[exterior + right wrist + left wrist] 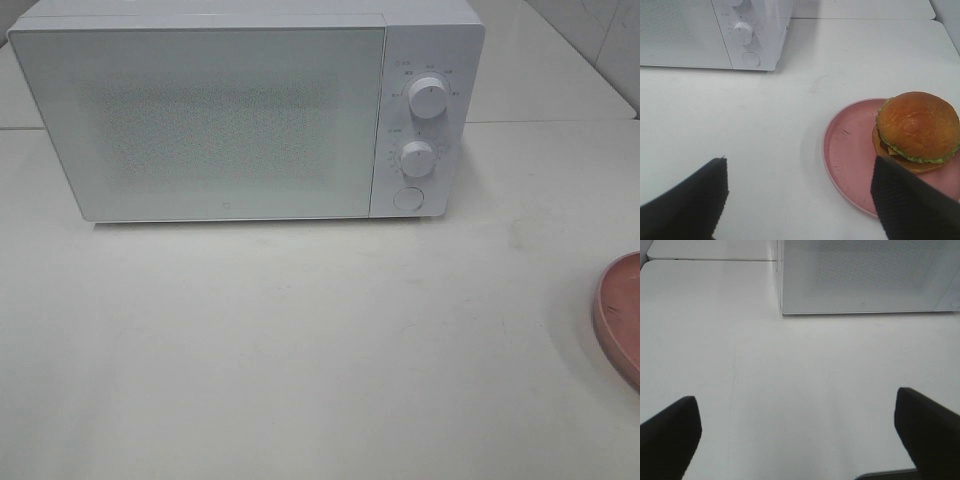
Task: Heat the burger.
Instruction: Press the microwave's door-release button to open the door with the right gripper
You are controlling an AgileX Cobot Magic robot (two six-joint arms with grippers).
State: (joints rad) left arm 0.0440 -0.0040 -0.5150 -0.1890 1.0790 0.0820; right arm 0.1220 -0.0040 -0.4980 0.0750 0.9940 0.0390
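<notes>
The burger [917,130], with a glossy brown bun and a green lettuce frill, sits on a pink plate [850,155]; only the plate's edge [620,315] shows in the exterior high view, at the far right. A white microwave [240,110] stands at the back with its door shut. My right gripper [800,200] is open above the table, short of the plate, nothing between its fingers. My left gripper [797,435] is open over bare table in front of the microwave [865,277]. Neither arm shows in the exterior high view.
The microwave has two knobs [417,158] and a round button [408,198] on its right panel. The white table [300,350] has a seam behind the microwave, and a tiled wall stands at the back right.
</notes>
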